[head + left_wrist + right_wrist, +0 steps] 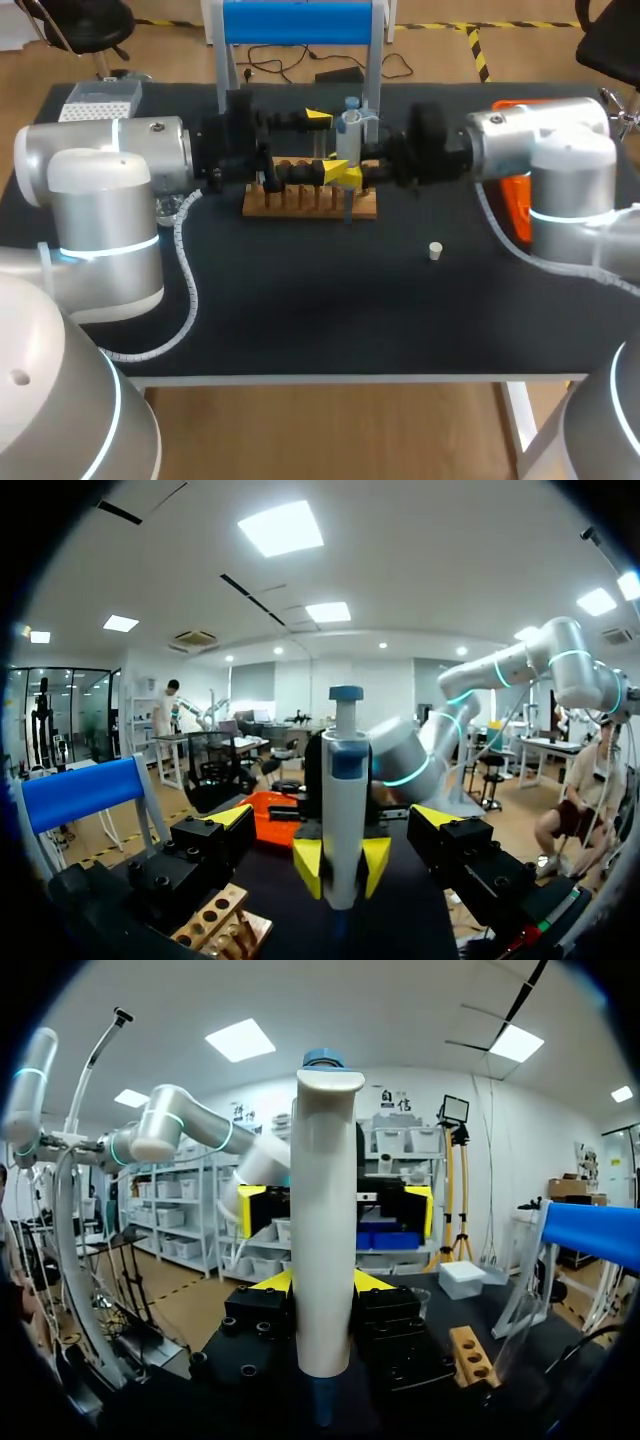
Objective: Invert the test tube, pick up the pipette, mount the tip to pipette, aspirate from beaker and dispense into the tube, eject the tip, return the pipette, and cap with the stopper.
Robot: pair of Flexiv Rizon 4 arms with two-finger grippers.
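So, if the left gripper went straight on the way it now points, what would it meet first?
Most likely the white plastic pipette with the blue plunger, held upright by the right gripper. It stands straight ahead of the open left gripper, though depth is unclear.

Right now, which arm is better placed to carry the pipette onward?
Right, probably: the right claw is shut on the upright pipette, while the left claw stands open, its fingers wide of the pipette.
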